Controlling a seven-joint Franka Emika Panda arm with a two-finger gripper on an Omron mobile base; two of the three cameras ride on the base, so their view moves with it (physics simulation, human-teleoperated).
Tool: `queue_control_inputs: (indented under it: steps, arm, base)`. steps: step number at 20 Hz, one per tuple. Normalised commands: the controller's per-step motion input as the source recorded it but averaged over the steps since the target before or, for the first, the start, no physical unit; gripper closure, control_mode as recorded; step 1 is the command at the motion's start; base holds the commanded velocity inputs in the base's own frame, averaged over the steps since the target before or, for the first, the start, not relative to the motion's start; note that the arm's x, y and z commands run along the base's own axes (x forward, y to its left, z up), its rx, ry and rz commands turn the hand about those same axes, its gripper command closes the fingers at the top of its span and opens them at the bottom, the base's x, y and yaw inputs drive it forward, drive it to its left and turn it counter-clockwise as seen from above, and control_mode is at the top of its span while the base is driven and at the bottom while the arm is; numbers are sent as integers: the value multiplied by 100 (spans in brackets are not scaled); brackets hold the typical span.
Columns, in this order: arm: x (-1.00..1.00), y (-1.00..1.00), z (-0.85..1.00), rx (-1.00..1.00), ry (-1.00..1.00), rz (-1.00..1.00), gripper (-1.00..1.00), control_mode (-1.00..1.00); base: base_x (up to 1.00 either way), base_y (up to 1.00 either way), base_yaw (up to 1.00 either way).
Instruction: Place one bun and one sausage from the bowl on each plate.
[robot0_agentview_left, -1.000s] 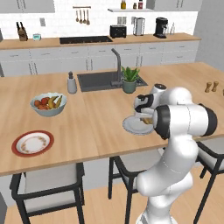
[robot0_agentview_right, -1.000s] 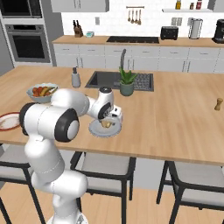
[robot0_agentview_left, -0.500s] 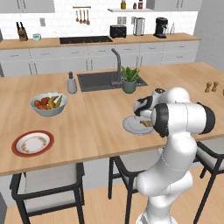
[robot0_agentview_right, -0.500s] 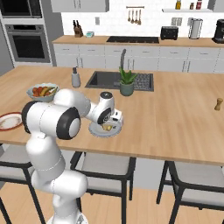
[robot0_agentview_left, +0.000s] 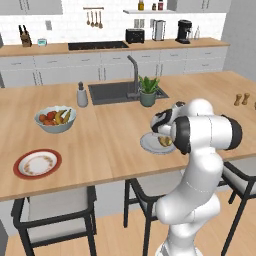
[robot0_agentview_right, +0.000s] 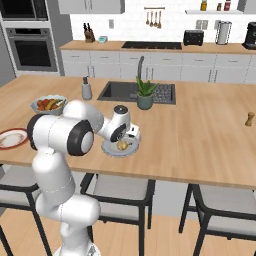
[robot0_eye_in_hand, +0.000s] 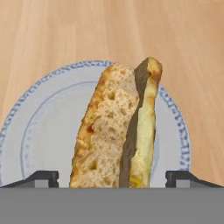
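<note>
From the hand view, the fingers (robot0_eye_in_hand: 112, 177) stand wide apart either side of the split bun (robot0_eye_in_hand: 116, 129), which lies on the blue-rimmed plate (robot0_eye_in_hand: 39, 131). The left base view adds a red-rimmed plate (robot0_agentview_left: 37, 163) on the bench (robot0_agentview_left: 110, 135).

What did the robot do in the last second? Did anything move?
Not much moved. The gripper stayed low over the blue-rimmed plate, and its jaws now stand wide apart on either side of the bun, which lies on the plate. The bun looks let go. The red-rimmed plate, the fruit bowl and the plant stayed put.
</note>
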Motion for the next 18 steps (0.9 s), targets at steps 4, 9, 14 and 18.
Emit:
queue_control_inputs:
  steps: [4, 9, 14, 18]
  arm:
    - [-7, 0, 43, -1, 0, 0, -100, -100]
    - [-85, 3, 100, 0, 0, 0, -100, -100]
    - [-100, 32, 100, -2, 7, 0, -100, -100]
    - [-100, 39, 77, -6, 18, 2, -100, -100]
  base:
    - [0, 0, 0]
    - [0, 0, 0]
    - [0, 0, 0]
    - [0, 0, 0]
